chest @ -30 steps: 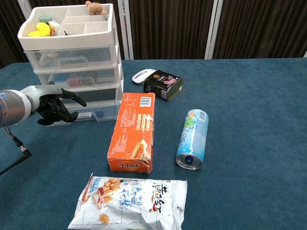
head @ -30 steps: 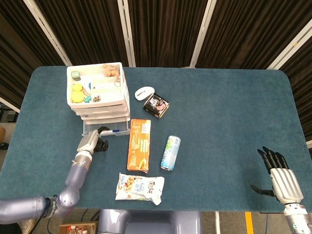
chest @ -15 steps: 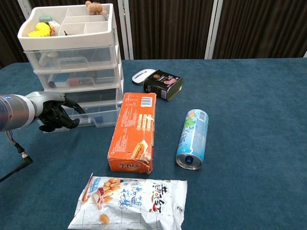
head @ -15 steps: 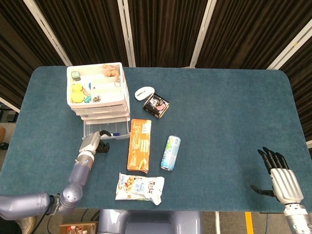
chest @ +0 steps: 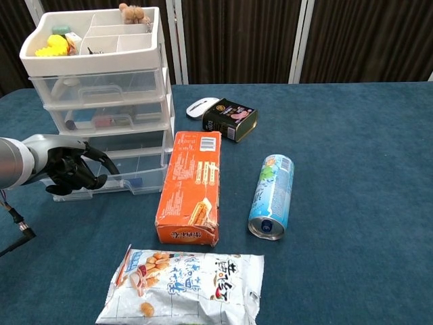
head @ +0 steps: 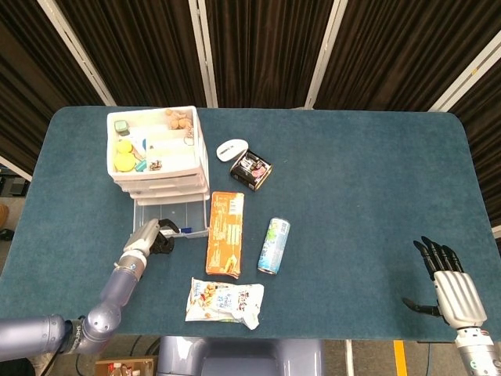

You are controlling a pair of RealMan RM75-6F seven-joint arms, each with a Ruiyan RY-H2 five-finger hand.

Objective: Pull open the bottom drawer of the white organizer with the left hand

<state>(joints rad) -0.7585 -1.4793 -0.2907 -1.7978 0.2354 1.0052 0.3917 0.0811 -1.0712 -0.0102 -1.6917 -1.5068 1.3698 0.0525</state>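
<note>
- The white organizer point(head: 156, 153) stands at the far left of the blue tabletop point(head: 352, 180), with 3 clear drawers under a divided top tray holding small items.
- Its bottom drawer point(chest: 111, 172) sticks out well past the 2 drawers above; a small blue item lies inside near its right front corner.
- The left robot hand point(chest: 71, 169) has its dark fingers point(chest: 95, 157) hooked over the drawer's front wall, gripping it; the head view shows the same hand point(head: 153, 237) at the drawer's front edge.
- The right robot hand point(head: 448, 283) sits near the tabletop's near right corner, well apart from everything, fingers spread and holding nothing.
- An orange box point(chest: 191, 186) lies flat just beside the drawer's right side.
- A drink can point(chest: 272, 196) lies on its side to the right of the box.
- A snack bag point(chest: 183, 288) lies nearest the robot.
- A white mouse point(chest: 200, 107) and a dark tin point(chest: 230, 120) sit right of the organizer.
</note>
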